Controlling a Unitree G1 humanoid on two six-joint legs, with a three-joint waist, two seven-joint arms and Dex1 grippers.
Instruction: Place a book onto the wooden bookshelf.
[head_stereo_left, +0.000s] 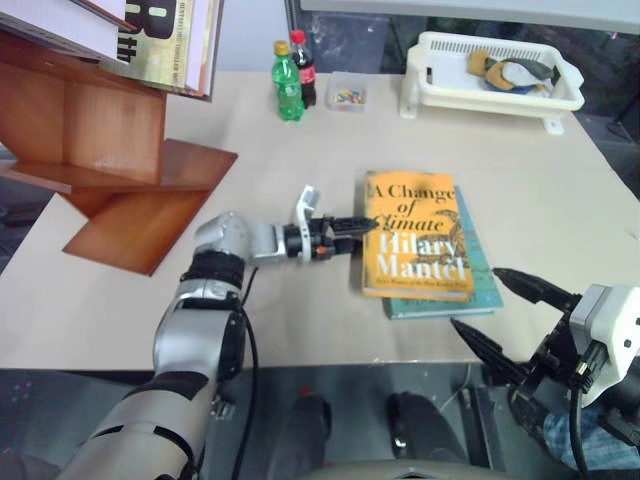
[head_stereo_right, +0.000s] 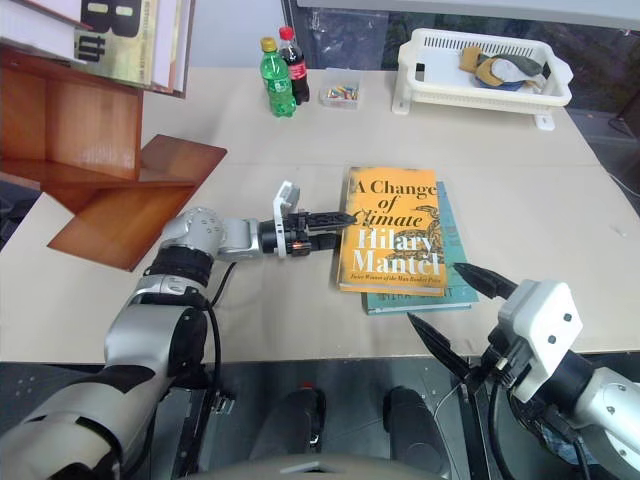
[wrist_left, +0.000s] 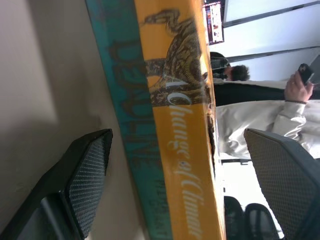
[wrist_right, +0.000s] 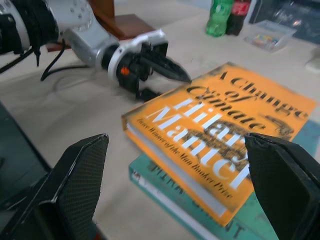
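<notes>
The orange-yellow book (head_stereo_left: 415, 235) lies flat on the table, on top of a thin teal book (head_stereo_left: 478, 292). My left gripper (head_stereo_left: 357, 227) is open at the book's left edge, pointing right. One finger (wrist_right: 167, 67) reaches over the cover and the other stays low by the table. In the left wrist view the spine (wrist_left: 175, 125) stands between the spread fingers (wrist_left: 87, 175), apart from both. My right gripper (head_stereo_right: 437, 293) is open and empty over the table's front edge, near the books' front right corner. The wooden bookshelf (head_stereo_left: 120, 150) stands at the far left.
White and gold books with black letters (head_stereo_left: 150, 30) lean on the shelf's top. A green bottle (head_stereo_left: 288, 85), a cola bottle (head_stereo_left: 303, 62) and a small clear box (head_stereo_left: 346, 96) stand at the back. A white basket (head_stereo_left: 430, 80) sits back right. A person's sleeve (wrist_left: 260, 120) shows beyond the table.
</notes>
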